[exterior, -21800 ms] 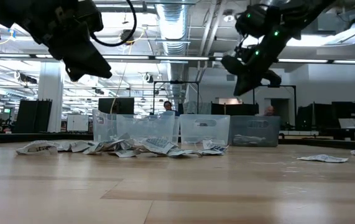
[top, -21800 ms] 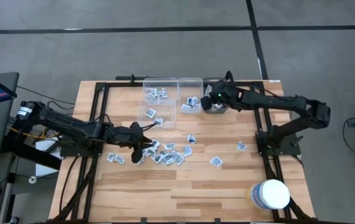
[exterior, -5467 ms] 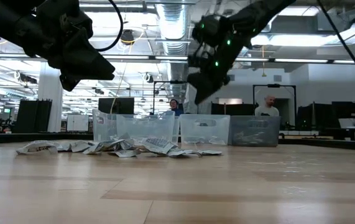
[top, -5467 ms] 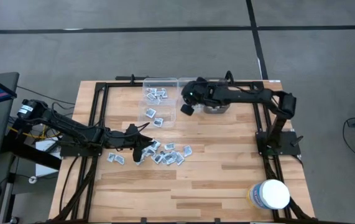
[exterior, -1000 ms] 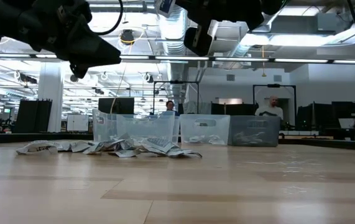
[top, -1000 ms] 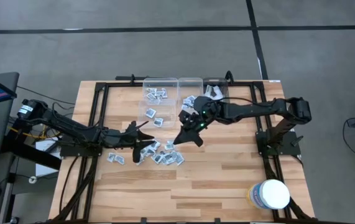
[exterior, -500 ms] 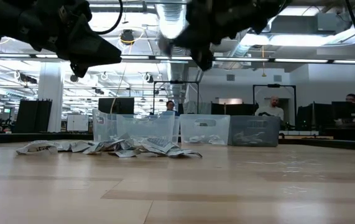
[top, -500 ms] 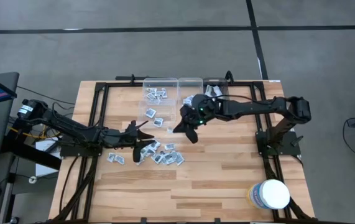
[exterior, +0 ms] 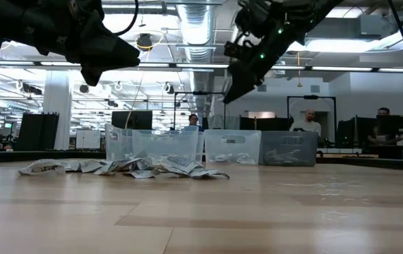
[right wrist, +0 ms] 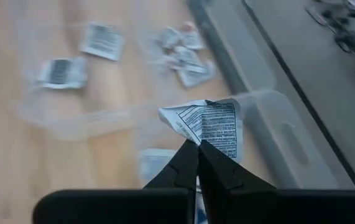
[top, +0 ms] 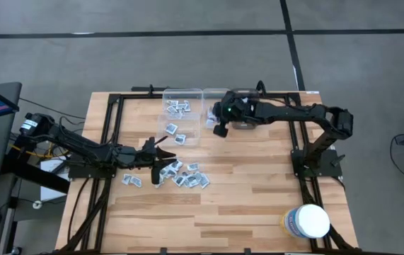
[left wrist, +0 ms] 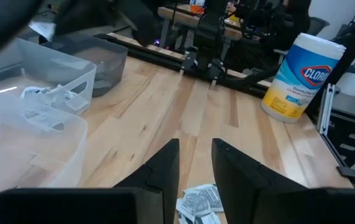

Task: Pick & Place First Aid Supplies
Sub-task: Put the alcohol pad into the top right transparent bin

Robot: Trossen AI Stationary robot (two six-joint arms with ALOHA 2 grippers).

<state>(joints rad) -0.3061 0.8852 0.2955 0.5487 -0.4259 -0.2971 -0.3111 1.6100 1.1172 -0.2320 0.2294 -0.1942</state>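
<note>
My right gripper (right wrist: 197, 151) is pinched shut on one printed packet (right wrist: 209, 126), hanging over the clear bins (top: 187, 113); the middle bin lies right beneath. Farther off, my left gripper (left wrist: 194, 163) hovers part open and empty above the packet pile (top: 182, 175).

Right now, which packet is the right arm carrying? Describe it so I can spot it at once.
Look at the clear bins along the table's far edge; the right gripper hangs over the middle one. Pinched in its fingertips is a square white packet with black print, the only one off the table; the others lie in bins or in the loose pile.
</note>
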